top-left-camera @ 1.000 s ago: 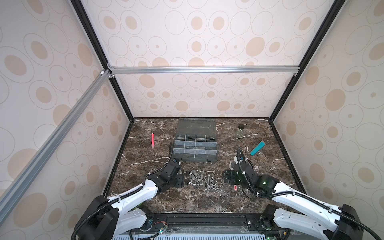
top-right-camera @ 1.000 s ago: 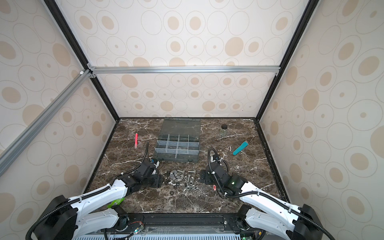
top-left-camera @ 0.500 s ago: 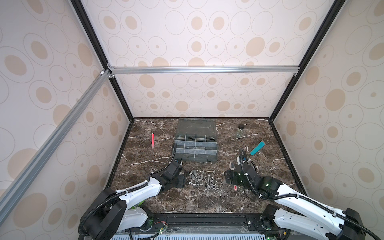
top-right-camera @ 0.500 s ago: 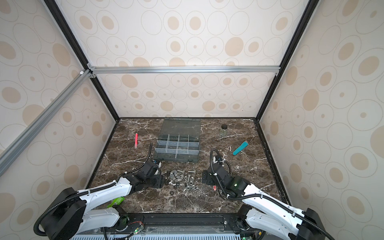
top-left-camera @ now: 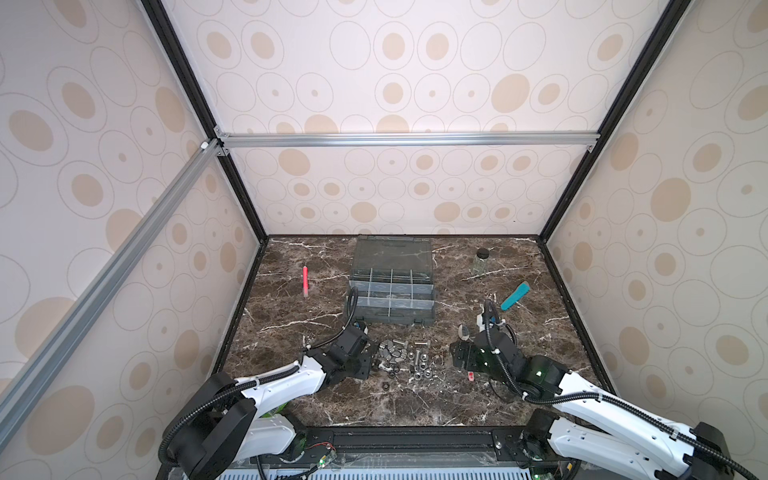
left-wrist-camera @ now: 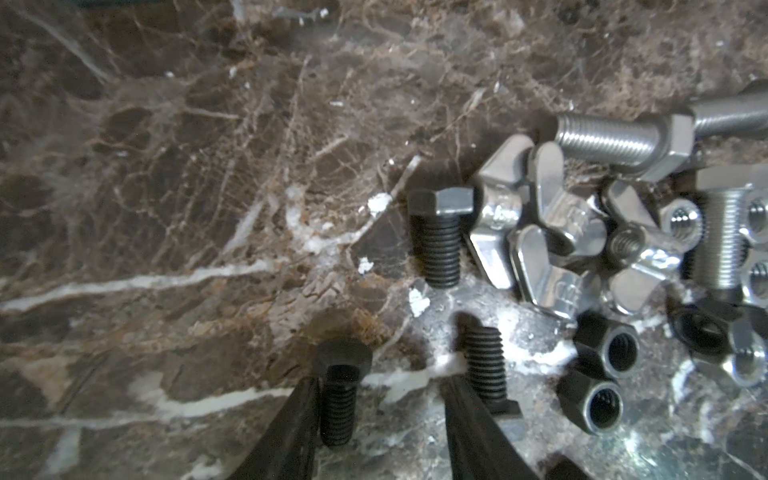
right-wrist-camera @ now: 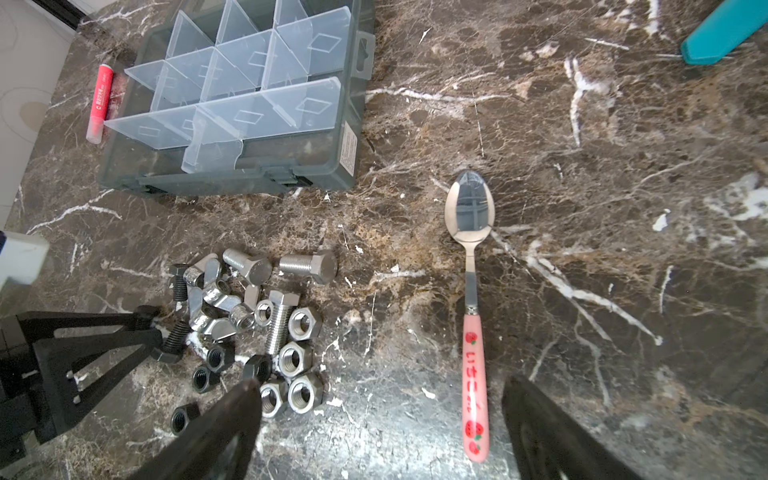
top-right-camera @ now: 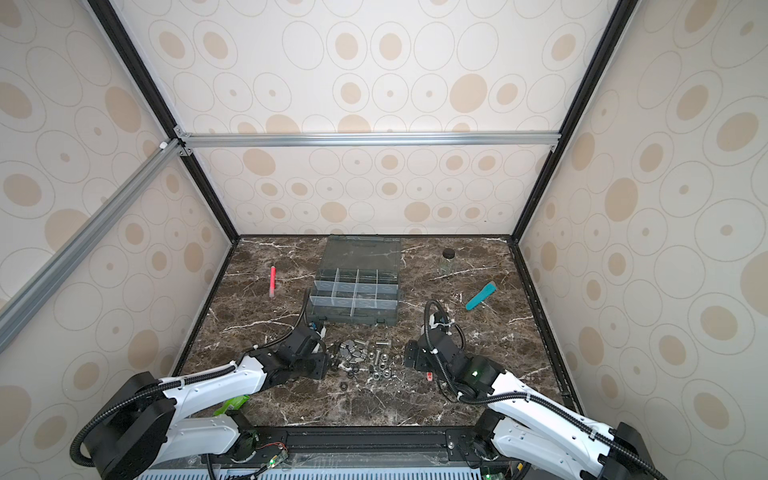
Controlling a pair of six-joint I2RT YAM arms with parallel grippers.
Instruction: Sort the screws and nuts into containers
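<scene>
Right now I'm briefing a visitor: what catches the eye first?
A heap of silver and black screws and nuts lies front and centre, the left hand open around a black bolt at its edge. Behind stands the open grey organizer box; a pink-handled spoon lies to the right.

Both top views, lower frame: L arm [top-left-camera: 282, 380], R arm [top-left-camera: 602, 411], white link shells, blk joints. Blk corrugated cable [top-left-camera: 348, 309], white zip ties. Green LED [top-left-camera: 539, 372] on R arm. L gripper [left-wrist-camera: 382, 386]: blk tapered fingers; triangular cut-outs per R wrist view.
</scene>
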